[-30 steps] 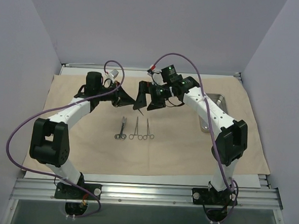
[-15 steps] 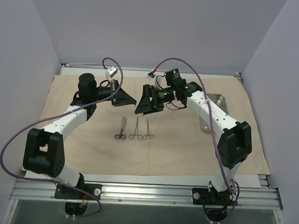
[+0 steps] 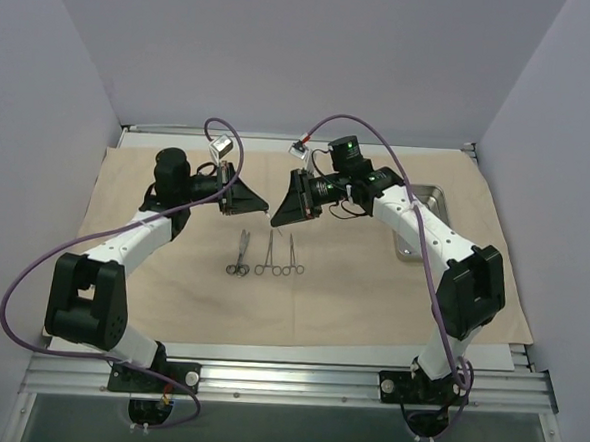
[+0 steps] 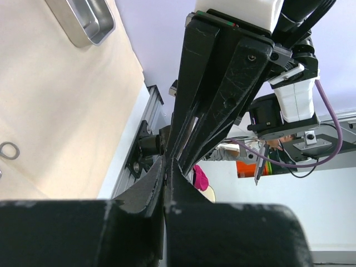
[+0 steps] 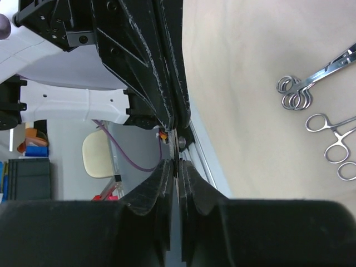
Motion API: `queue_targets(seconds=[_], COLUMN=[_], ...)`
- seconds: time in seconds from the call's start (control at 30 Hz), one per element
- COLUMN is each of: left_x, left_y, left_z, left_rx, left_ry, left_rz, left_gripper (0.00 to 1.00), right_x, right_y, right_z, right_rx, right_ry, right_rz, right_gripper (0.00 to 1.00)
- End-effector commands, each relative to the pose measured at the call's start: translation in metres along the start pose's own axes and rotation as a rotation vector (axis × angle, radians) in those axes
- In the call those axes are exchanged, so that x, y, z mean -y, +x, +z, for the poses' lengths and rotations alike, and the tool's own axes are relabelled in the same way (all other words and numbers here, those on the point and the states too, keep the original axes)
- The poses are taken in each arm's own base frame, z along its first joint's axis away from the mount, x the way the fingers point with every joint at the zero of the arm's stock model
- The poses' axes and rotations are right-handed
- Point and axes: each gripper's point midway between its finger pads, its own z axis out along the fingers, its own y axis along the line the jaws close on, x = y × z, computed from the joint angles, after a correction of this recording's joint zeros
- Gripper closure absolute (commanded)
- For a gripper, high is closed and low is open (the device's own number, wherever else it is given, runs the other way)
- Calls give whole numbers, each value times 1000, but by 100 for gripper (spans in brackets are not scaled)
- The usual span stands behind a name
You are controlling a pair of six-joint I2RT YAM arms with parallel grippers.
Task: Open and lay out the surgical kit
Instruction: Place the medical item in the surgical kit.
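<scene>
tweezers: a thin silver strip, judged to be the tweezers point(image 5: 176, 146), is held in the air over the far half of the table point(image 3: 487, 355), pinched between the tips of both grippers; little of it can be seen.
right gripper: the right gripper point(image 3: 275, 218) stood wide open a second ago and has now been closed on the strip, its fingers all but together.
left gripper: the left gripper point(image 3: 265, 201) is clamped tight on the same strip, tip to tip with the other; no change is seen in its grip.
meaning: a hand-over is judged to be half done, since the piece is gripped from both sides and has not yet been let go by the left.
laid out: the scissors point(image 3: 240, 254) and two ring-handled forceps point(image 3: 267, 254) point(image 3: 293, 256) are ranged side by side at the middle of the table, rings toward the near edge, untouched.
steel tray: the steel tray point(image 3: 435, 197) is set toward the far right corner, partly hidden by the right arm point(image 3: 424, 234).
cloth wrap: the cloth wrap point(image 3: 170, 294) is spread flat over most of the table.
remaining: the tweezers are still to be set down, probably beside the row.
</scene>
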Motion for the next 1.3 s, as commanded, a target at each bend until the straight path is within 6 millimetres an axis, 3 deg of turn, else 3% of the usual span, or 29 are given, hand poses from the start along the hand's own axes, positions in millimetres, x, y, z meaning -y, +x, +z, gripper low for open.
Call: queue_targets(seconds=[0.0,0.17,0.2,0.23,0.27,0.47,0.7,0.73,0.8,0.87,0.9,0.93,1.0,1.03,1.07,1.1,1.2,1.27], left_x=[17,18,18,16,15,1,-1,-1,8,11,15,15,19,26,32,54,74,72], left_y=[-9,-11,-11,-11,-11,-12,-27,-23,-21,-6,-10,8,11,20,19,10,25,29], left_z=[0,0,0,0,-1,-19,-54,-56,-60,-61,-64,-58,-57,-44,-41,-40,-32,-27], left_rx=[21,23,24,24,27,53,149,138,117,47,16,-67,-119,-146,-132,-56,-31,-40], left_ry=[27,24,23,14,4,-175,-414,-433,-450,-465,-502,-505,-557,-537,-544,-545,-467,-488], left_rz=[96,104,109,99,95,177,403,413,528,601,742,778,955,1033,1104,1229,1383,1437], left_gripper=[98,97,94,79,72,45,37,37,37,37,37,36,36,36,36,36,36,36], right_x=[-31,-40,-41,-44,-46,-61,-47,-36,-34,-34,-31,-29,-32,-31,-28,-27,-33,-46], right_y=[6,3,1,-1,-2,-11,-8,-3,-9,-5,-3,0,7,10,17,18,23,27], right_z=[-9,-8,-8,-9,-9,-17,-33,-35,-47,-55,-57,-57,-55,-57,-57,-57,-49,-36], right_rx=[-17,-4,2,7,12,37,72,72,115,111,108,101,70,65,51,48,6,-50], right_ry=[-95,-115,-119,-126,-131,-149,-148,-135,-164,-187,-179,-169,-167,-162,-157,-158,-152,-166], right_rz=[-43,-45,-39,-4,6,126,374,442,480,581,608,613,637,651,686,700,731,724], right_gripper=[96,100,100,100,100,100,100,100,100,100,100,100,100,100,100,100,100,100])
